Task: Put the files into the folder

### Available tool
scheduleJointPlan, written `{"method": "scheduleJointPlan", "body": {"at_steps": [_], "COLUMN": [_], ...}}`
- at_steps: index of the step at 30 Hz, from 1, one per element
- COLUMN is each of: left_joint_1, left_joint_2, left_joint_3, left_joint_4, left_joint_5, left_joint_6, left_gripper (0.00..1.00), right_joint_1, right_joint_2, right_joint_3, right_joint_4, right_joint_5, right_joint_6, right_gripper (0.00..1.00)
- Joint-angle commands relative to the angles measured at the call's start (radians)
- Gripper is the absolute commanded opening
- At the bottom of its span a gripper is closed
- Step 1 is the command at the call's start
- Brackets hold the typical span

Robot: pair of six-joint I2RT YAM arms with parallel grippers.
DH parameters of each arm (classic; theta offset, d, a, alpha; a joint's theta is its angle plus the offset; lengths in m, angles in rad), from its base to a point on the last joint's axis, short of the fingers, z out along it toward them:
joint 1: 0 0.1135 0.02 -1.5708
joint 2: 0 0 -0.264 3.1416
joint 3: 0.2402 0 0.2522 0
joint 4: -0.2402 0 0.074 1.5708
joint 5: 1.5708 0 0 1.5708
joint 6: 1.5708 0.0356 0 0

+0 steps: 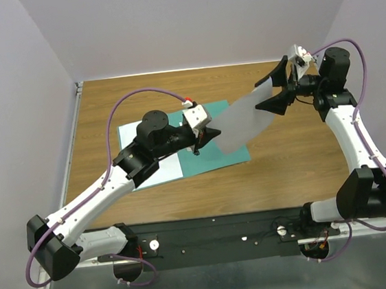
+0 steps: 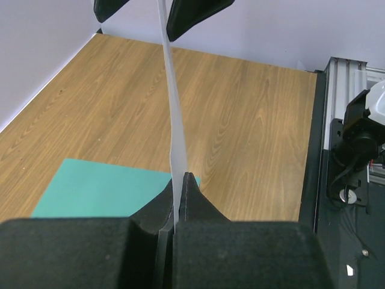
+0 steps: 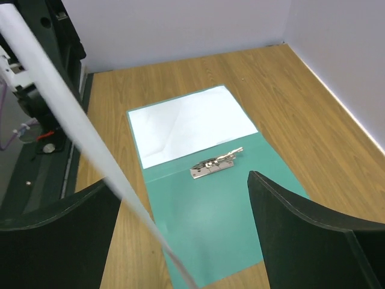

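Over the middle of the wooden table (image 1: 285, 169): thin teal-green rectangular file folder (image 1: 212, 162) lying flat and open. A small metal clip (image 3: 216, 164) sits at its spine. One plain white rectangular paper sheet (image 3: 192, 123) lies flat on the half nearer the left arm. The other half shows bare teal.

Second thin white flexible sheet (image 1: 245, 115) is off the table, held in the air above the folder's right half. It slopes up and away from the folder's spine toward the far right.

Left tool (image 1: 207, 136): closed tight on the lower near edge of this lifted sheet, high above the folder. From the left wrist the fingers (image 2: 192, 198) pinch it edge-on, and the sheet bows slightly as it rises.

Right tool (image 1: 278, 90): wide open at the sheet's far upper edge, one finger on each side, not clamped. From the right wrist the sheet cuts diagonally across the gap, closer to one finger than the other. Cannot tell whether it touches that finger.

Lifted sheet looks greyish and dull from above. Cannot tell from the views whether it is paper or plastic.
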Motion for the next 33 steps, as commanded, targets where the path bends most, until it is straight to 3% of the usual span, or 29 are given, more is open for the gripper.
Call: {"method": "scheduleJointPlan", "body": {"at_steps": [1,3,4,9,12,15,16,18,19,20,25,28,33], "left_joint_1": [-0.003,-0.001,-0.001,0.011,0.020,0.039,0.048,0.060,0.068,0.089,0.189,0.299,0.444], "left_joint_2": [-0.009,-0.007,-0.009,-0.021,-0.029,-0.030,-0.030,-0.033,-0.035,-0.036,-0.024,0.010,0.131], "left_joint_3": [0.033,0.041,0.043,0.033,0.026,0.035,0.036,0.036,0.032,0.027,-0.025,-0.091,-0.167], "left_joint_4": [-0.009,-0.003,-0.003,0.029,0.049,0.040,0.035,0.017,0.009,0.004,-0.083,-0.083,-0.004], "left_joint_5": [0.019,0.001,-0.008,-0.125,-0.151,-0.220,-0.246,-0.364,-0.399,-0.472,-0.587,-0.565,-0.388], "left_joint_6": [0.007,0.004,-0.004,-0.065,-0.096,-0.139,-0.156,-0.225,-0.254,-0.280,-0.487,-0.541,-0.556], "left_gripper": [0.00,0.00,0.00,0.00,0.00,0.00,0.22,0.50,0.77,0.94,0.97,0.97,0.97], "right_joint_1": [0.025,0.039,0.039,0.042,0.042,0.042,0.042,0.042,0.042,0.042,0.067,0.090,0.116], "right_joint_2": [-0.003,0.007,0.009,0.012,0.014,0.023,0.027,0.043,0.049,0.063,0.083,0.116,0.182], "right_joint_3": [0.006,0.004,0.010,0.021,0.036,0.055,0.061,0.074,0.078,0.079,0.020,-0.007,-0.083], "right_joint_4": [0.002,0.000,0.000,0.002,0.004,0.004,0.005,0.005,0.005,0.004,0.005,0.005,0.002], "right_joint_5": [-0.130,-0.136,-0.136,-0.120,-0.064,-0.026,-0.008,0.043,0.057,0.078,0.198,0.229,0.293], "right_joint_6": [0.004,0.018,0.031,0.070,0.110,0.151,0.195,0.237,0.278,0.303,0.430,0.528,0.576], "right_gripper": [0.68,0.59,0.49,0.28,0.01,0.01,0.01,0.01,0.01,0.01,0.01,0.01,0.01]}}
